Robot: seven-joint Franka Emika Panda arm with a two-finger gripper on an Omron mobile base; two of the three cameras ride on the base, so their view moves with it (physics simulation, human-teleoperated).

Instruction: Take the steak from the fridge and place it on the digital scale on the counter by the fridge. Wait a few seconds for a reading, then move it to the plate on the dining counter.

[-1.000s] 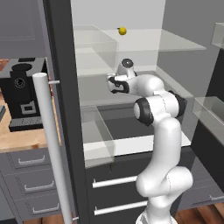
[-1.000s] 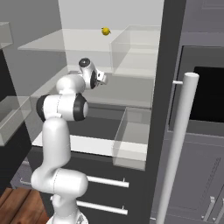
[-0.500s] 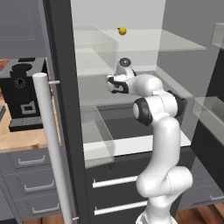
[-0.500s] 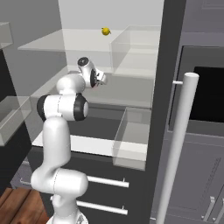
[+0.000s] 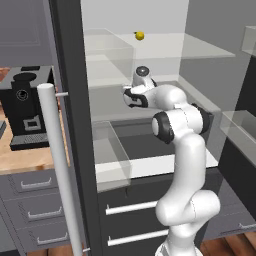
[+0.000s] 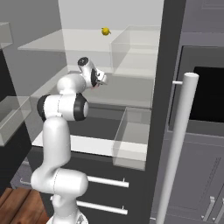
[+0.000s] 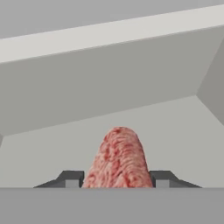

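Steak (image 7: 119, 158) between jaws, inside fridge (image 5: 150, 65)

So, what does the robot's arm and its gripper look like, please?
The arm is glossy white, built of rounded tube-like segments with dark grey rings and caps at the joints. No cables or markings show. The gripper has two small dark grey fingertips, blocky with lighter faces.
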